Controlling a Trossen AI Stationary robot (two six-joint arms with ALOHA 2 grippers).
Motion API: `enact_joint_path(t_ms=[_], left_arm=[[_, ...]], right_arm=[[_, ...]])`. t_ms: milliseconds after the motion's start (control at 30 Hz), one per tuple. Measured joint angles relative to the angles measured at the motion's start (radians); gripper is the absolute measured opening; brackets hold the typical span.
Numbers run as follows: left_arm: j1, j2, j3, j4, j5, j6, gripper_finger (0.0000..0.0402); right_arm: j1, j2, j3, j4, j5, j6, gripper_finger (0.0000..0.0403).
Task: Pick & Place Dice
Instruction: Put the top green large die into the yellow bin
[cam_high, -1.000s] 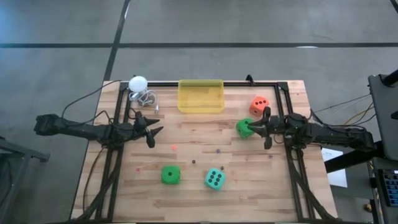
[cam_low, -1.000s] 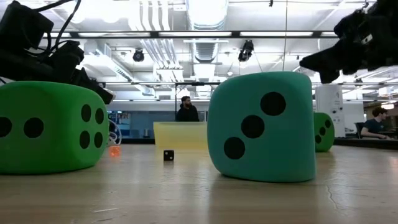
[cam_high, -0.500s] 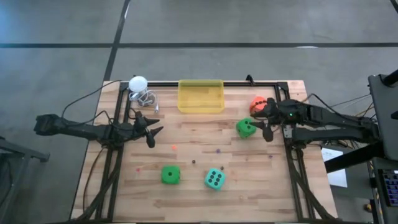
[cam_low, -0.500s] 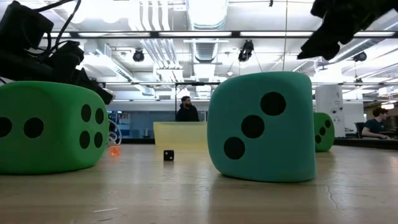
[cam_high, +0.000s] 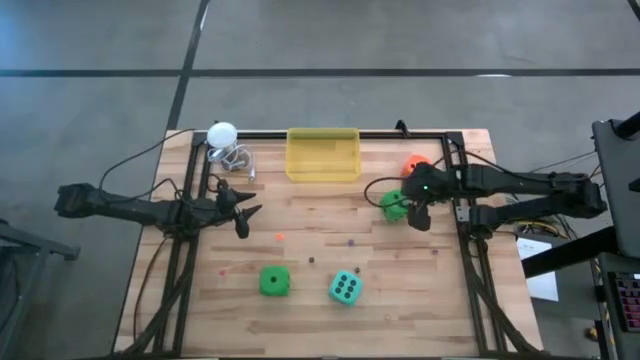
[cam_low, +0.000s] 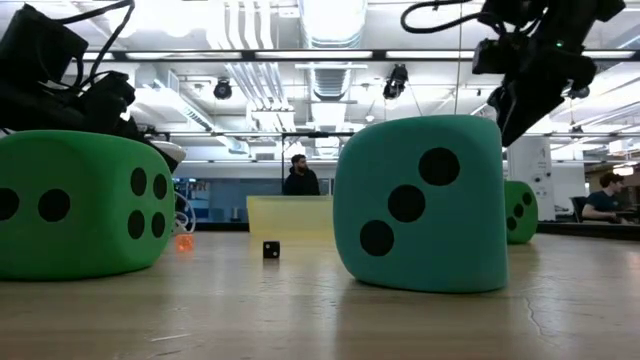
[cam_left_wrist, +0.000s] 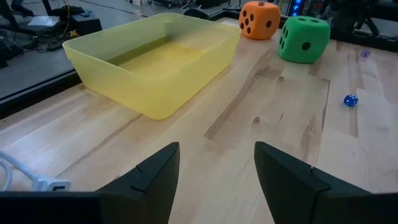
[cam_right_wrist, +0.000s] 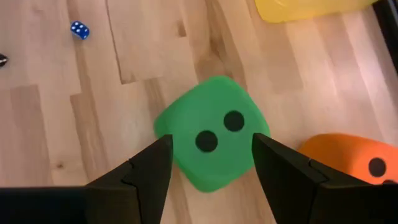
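Note:
Four dice rest on the wooden table: a bright green one (cam_high: 274, 281) and a teal one (cam_high: 345, 288) near the front, another green one (cam_right_wrist: 211, 140) at the right, and an orange one (cam_high: 414, 162) just beyond it. My right gripper (cam_right_wrist: 211, 152) hangs open above the right green die (cam_high: 392, 203), fingers pointing down and clear of it; in the low view the gripper (cam_low: 515, 110) is well above that die (cam_low: 520, 212). My left gripper (cam_high: 248, 212) waits open at the table's left, facing the yellow bin (cam_left_wrist: 155, 62).
The yellow bin (cam_high: 323, 153) stands at the far middle edge. A white ball (cam_high: 222, 133) with a cable sits at the far left corner. Tiny dice lie scattered mid-table, one of them blue (cam_right_wrist: 79, 29). A black frame (cam_high: 460, 150) borders the table. People show in the room behind.
My right gripper has swung from a level pose beside the right green die, down a little, and has tipped down so that its fingers now point at the die from above. The die has stayed in place.

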Motion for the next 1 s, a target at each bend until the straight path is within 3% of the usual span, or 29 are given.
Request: enact_joint_path(t_ms=[167,300,467,1000], left_arm=[[0.000,0.000,0.000,-0.005,0.000,0.000,0.0212],[0.000,0.000,0.000,-0.005,0.000,0.000,0.0212],[0.000,0.000,0.000,-0.005,0.000,0.006,0.0212],[0.000,0.000,0.000,-0.005,0.002,0.007,0.0212]], right_arm=[[0.011,0.043,0.015,-0.003,-0.012,0.004,0.0233],[0.035,0.075,0.015,-0.040,-0.084,-0.046,0.0243],[0.058,0.111,0.015,-0.052,-0.080,-0.057,0.0260],[0.275,0.223,0.014,-0.044,0.250,-0.123,0.0240]])
